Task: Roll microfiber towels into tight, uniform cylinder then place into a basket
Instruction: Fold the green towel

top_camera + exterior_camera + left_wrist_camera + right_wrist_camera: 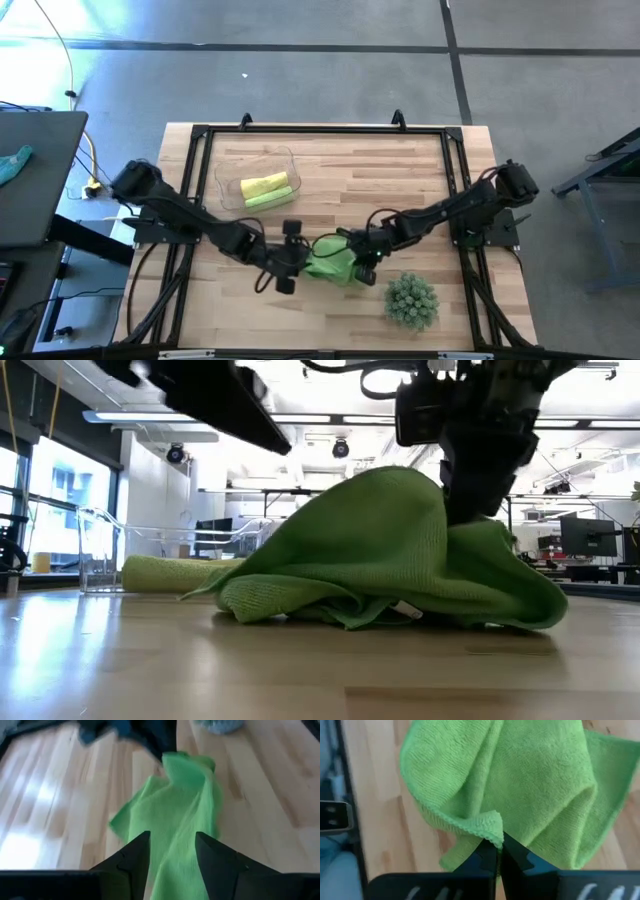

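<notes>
Two rolled towels [265, 189] already lie in the basket [228, 170] at the table's [420, 190] ten o'clock. At six, the right gripper [498, 851] pinches the crumpled lime towel's [332, 261] edge; the left gripper [172, 851], fingers parted, hovers clear of it. Flattening likely comes next.

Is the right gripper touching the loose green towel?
Touching. The right wrist view shows the right gripper shut, pinching a hemmed edge fold of the loose green towel between its fingertips.

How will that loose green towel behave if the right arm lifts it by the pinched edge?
Probably floppy: the lime green towel lies in slack folds, peaking only where the right gripper pinches its hem. Likely light, since a thin edge grip tents it. The left gripper stands open, so the far side would probably drape and drag.
</notes>
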{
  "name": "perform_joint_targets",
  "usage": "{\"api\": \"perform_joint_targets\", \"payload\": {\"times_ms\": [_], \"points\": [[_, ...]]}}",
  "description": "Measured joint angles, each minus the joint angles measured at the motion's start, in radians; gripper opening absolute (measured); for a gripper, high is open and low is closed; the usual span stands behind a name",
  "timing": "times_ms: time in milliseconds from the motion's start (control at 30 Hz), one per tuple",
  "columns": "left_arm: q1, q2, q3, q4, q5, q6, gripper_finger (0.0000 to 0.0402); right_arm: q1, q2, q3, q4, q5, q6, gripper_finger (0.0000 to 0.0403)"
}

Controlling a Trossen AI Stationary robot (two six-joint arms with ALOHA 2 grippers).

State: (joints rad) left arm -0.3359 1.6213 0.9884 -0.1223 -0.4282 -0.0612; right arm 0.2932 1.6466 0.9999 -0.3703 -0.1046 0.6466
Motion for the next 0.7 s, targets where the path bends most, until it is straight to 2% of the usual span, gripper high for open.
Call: {"api": "perform_joint_targets", "payload": {"times_ms": [267,533,700], "points": [[-0.006,0.141,0.001,0.157,0.015,0.029,0.0148,-0.027,-0.015,0.001,-0.016,-0.038,0.001,0.0],[-0.019,0.179,0.001,0.157,0.01,-0.005,0.0147,-0.066,-0.027,0.001,-0.036,-0.039,-0.001,0.0],[-0.023,0.179,0.001,0.118,-0.048,-0.008,0.0147,-0.083,-0.038,0.001,-0.041,-0.039,-0.018,0.0]]}}
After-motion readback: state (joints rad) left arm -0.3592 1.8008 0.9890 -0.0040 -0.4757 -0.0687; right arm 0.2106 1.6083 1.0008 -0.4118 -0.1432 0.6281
